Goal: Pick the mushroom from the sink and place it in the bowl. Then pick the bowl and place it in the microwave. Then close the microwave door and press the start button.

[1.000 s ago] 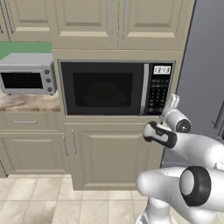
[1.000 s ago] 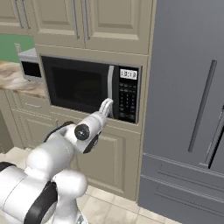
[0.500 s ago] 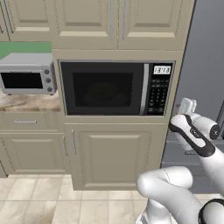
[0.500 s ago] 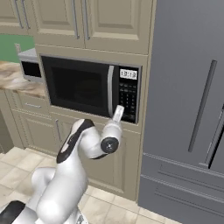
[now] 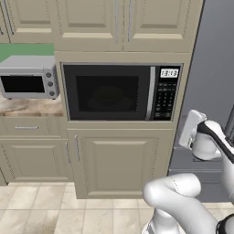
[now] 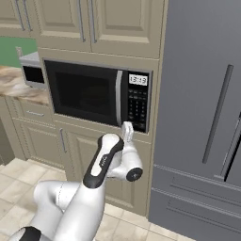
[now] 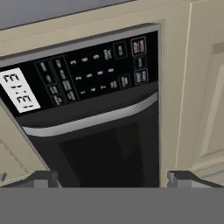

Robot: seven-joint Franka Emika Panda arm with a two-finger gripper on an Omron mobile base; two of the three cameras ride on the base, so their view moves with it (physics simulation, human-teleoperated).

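Pincer (image 7: 112,179) gapes wide, empty — facing the microwave's (image 5: 121,92) keypad (image 7: 94,72), microwave door (image 5: 107,93) shut.

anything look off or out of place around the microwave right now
Nothing stands out. The microwave door sits shut and flush, its display lit. The toaster oven stands square on the counter, and the cabinet doors are closed. The open gripper faces the keypad.

The arm (image 6: 106,160) reaches up and forward, jaws spread wide
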